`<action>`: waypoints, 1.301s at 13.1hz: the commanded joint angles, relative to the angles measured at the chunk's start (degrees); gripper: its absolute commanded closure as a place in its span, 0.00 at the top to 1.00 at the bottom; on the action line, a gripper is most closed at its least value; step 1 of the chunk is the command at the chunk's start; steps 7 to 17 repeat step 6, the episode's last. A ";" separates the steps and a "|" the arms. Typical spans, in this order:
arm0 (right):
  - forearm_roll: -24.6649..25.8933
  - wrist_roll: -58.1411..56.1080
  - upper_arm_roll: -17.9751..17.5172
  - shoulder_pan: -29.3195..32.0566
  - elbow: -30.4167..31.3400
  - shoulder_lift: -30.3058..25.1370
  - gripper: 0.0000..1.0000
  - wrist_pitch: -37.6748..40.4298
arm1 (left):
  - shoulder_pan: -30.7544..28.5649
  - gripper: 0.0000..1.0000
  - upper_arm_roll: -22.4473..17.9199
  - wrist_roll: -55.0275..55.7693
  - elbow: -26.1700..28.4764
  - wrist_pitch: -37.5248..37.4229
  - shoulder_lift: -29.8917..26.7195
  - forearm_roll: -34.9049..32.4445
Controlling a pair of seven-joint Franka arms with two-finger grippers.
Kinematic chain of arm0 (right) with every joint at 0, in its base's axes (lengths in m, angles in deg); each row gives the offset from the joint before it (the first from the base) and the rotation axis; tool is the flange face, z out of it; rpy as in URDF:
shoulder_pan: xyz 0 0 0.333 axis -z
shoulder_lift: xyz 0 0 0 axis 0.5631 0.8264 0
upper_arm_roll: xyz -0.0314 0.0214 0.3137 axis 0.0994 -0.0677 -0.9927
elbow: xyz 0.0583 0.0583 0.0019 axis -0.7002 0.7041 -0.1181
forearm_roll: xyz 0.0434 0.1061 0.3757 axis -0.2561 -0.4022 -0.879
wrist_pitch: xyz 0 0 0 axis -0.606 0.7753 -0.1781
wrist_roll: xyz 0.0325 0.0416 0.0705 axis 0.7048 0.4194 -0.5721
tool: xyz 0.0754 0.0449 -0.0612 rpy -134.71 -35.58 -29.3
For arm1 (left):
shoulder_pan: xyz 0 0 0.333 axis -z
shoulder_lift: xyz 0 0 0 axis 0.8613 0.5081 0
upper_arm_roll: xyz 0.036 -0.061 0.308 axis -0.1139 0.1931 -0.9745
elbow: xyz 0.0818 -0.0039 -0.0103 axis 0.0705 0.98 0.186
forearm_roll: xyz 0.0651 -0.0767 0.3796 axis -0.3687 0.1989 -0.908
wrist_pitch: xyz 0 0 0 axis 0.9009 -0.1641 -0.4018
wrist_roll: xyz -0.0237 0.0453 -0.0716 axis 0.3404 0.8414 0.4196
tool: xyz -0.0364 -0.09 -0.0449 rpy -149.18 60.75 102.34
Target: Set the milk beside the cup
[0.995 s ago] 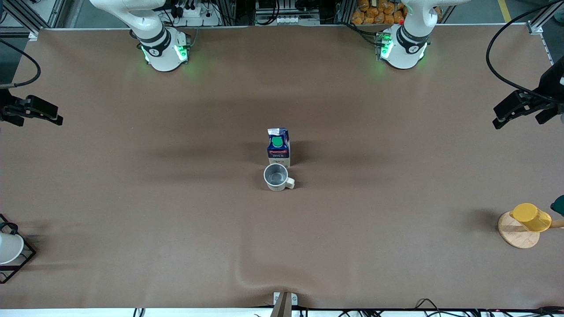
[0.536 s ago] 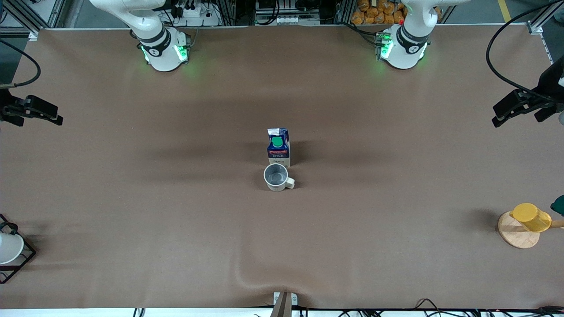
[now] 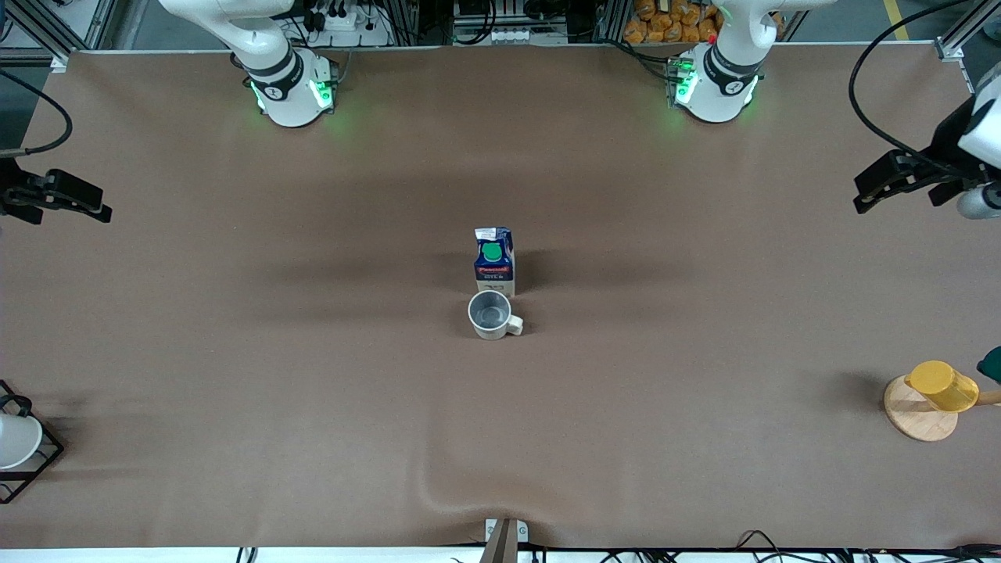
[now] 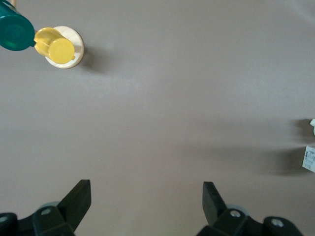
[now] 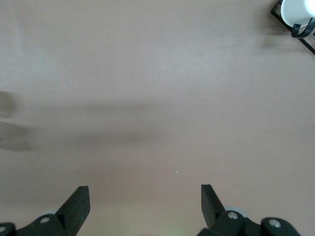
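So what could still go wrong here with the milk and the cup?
The milk stands upright beside the cup, nearly touching, so a nudge to either could tip the carton. The left end effector, open, hangs over its end of the table near the yellow cup; a low sweep might hit it. The right end effector waits open.

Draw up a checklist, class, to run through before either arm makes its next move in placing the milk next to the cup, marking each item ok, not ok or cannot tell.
1. Milk upright: ok.
2. Milk beside cup, just farther from the front camera: ok.
3. Milk touching cup: cannot tell.
4. Left gripper open, holding nothing, over bare table at its own end: ok.
5. Right gripper open, holding nothing, at its own end: ok.
6. Yellow cup well away from milk: ok.
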 commanded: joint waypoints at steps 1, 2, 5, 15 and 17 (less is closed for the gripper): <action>0.36 0.56 -0.03 -0.12 -0.52 0.03 1.00 0.22 | 0.75 1.00 -0.40 -1.60 1.63 -0.24 -0.77 0.75; 0.36 0.56 -0.12 -0.12 -0.52 0.03 1.00 0.22 | 1.01 1.00 -0.40 -1.95 1.63 -0.06 -0.16 0.76; 0.36 0.56 -0.12 -0.12 -0.52 0.03 1.00 0.30 | 1.11 1.00 -0.48 -4.76 1.63 0.46 0.28 0.67; 0.36 0.56 -0.03 -0.21 -0.52 0.03 1.00 0.22 | 1.11 1.00 -0.92 -4.85 1.63 0.46 0.28 0.76; 0.36 0.56 -0.03 -0.21 -0.52 0.03 1.00 0.22 | 1.11 1.00 -0.92 -4.85 1.63 0.46 0.28 0.76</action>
